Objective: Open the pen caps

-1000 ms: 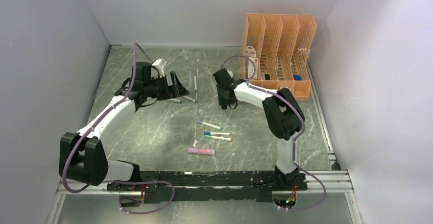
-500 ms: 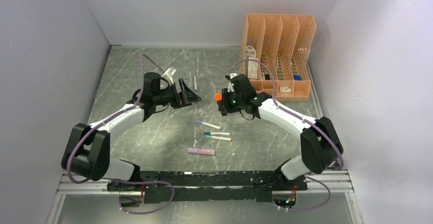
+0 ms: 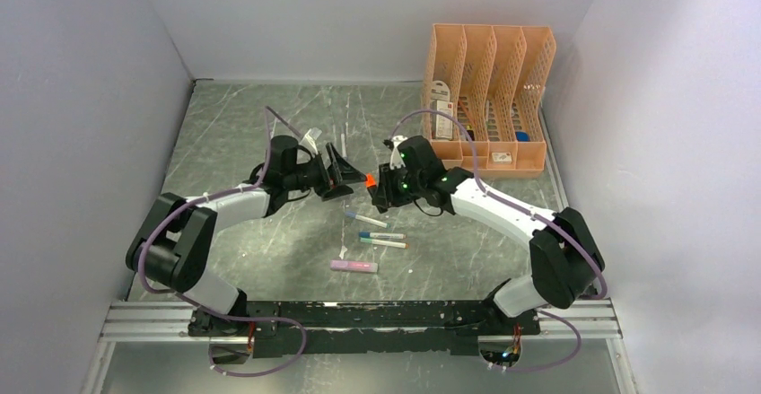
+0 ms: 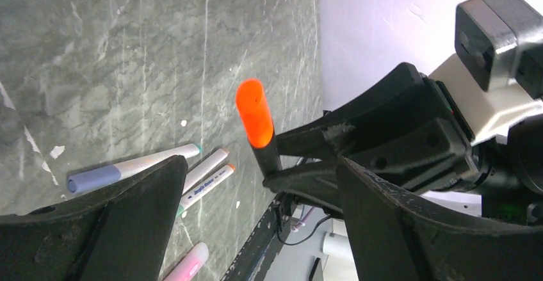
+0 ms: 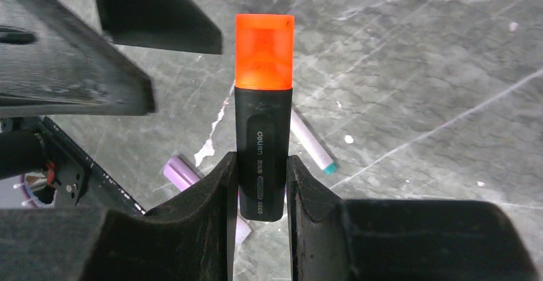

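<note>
The right gripper [image 5: 260,166] clamps a black highlighter [image 5: 261,143] — orange cap [image 5: 264,50] outward — facing the left gripper [image 4: 258,166], its fingers spread wide.

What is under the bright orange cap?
A stubby black plastic marker barrel, pinched in the right hand. The orange plastic cap covers its tip, so that is hidden.

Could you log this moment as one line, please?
right gripper: shut on black marker; orange cap: on; left gripper: open, facing cap
</note>
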Available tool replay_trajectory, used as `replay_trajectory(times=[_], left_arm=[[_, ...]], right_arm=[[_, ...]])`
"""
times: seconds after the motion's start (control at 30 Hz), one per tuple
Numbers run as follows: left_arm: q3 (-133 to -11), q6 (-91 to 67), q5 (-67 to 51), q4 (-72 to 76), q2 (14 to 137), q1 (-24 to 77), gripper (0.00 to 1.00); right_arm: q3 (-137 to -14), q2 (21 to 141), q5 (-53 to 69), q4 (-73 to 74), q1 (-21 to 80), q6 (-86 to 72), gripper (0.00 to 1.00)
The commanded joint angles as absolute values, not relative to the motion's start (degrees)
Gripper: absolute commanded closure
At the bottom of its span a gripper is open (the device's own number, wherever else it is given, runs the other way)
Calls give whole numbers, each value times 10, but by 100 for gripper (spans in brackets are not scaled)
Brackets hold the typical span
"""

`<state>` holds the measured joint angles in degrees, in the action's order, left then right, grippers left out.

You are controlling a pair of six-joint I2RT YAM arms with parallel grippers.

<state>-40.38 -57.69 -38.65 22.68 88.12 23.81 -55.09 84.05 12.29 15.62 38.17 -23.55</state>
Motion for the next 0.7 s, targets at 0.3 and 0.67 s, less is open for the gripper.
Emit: replay_trajectory(times=[0.3,0.67], left_arm=[[-432,-575,-352,235,900,267,28],[-432,-565,-349,229,907,285,65]], right_arm=[[-570,822,110,147,429,-251,89],[-591,830,93,151,431,-259,90]])
